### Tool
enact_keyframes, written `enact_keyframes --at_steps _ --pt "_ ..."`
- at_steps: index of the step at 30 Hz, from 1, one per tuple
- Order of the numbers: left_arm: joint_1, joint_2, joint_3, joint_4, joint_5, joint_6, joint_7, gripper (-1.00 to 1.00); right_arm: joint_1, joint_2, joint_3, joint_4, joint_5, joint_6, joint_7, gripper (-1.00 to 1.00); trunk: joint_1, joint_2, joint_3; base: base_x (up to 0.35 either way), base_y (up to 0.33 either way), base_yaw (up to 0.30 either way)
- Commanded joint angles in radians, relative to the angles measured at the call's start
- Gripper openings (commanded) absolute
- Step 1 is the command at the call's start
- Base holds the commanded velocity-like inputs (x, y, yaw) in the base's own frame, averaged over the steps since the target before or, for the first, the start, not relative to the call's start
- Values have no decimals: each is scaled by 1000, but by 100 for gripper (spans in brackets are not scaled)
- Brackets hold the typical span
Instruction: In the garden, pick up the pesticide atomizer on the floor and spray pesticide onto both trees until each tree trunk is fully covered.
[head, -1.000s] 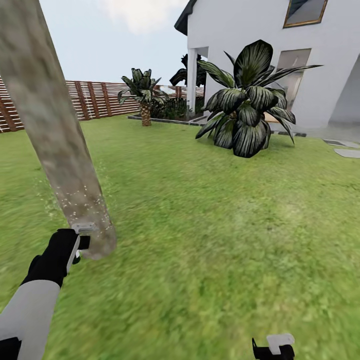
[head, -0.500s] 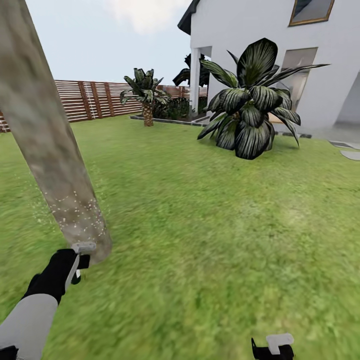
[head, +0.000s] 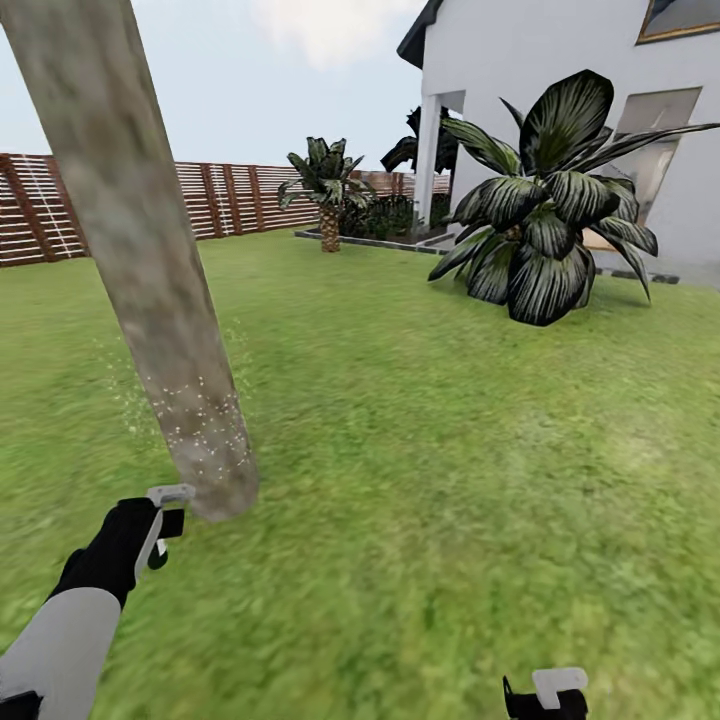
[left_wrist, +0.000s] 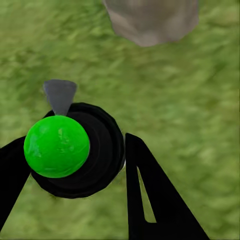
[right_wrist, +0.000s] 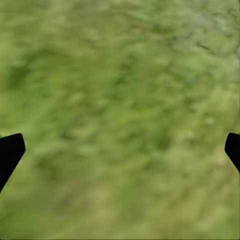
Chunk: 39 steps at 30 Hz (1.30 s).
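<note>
A thick pale grey-brown tree trunk leans up from the lawn at the left, with white spray specks on its lower part. My left gripper is just in front of the trunk's base, a little above the grass. It is shut on the pesticide atomizer, a black round bottle with a bright green ball top and a small grey nozzle that points toward the trunk. My right gripper hangs low at the picture's bottom edge, open over bare grass.
Green lawn stretches ahead and to the right. A large broad-leaved dark plant stands before the white house. A small palm and a brown slat fence are at the back.
The whole picture has shifted to the right, so the camera has turned left. My left gripper stays by the trunk's base, still holding the atomizer. The right gripper is unchanged.
</note>
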Motion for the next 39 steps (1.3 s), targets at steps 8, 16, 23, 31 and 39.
enact_keyframes --at_steps 8,16,23,31,39 --pt "47 -33 -31 3 -7 -78 -16 -100 0 0 -1 0 -3 0 -4 100 0 0 0 69 96 1" --pt "132 -16 -403 28 -22 -291 -287 -100 0 -3 58 -80 31 1 5 100 0 0 0 -196 0 0" --pt "133 40 -408 48 -217 -503 -746 -100 -3 7 329 -191 116 8 232 100 0 0 0 -37 0 0" --pt "127 42 -412 58 -394 -521 -918 -100 -9 6 352 -460 120 110 727 100 0 0 0 0 0 0" --pt "130 34 -417 57 -402 -522 -927 -100 -9 10 356 -480 120 112 759 -100 0 0 0 0 0 0"
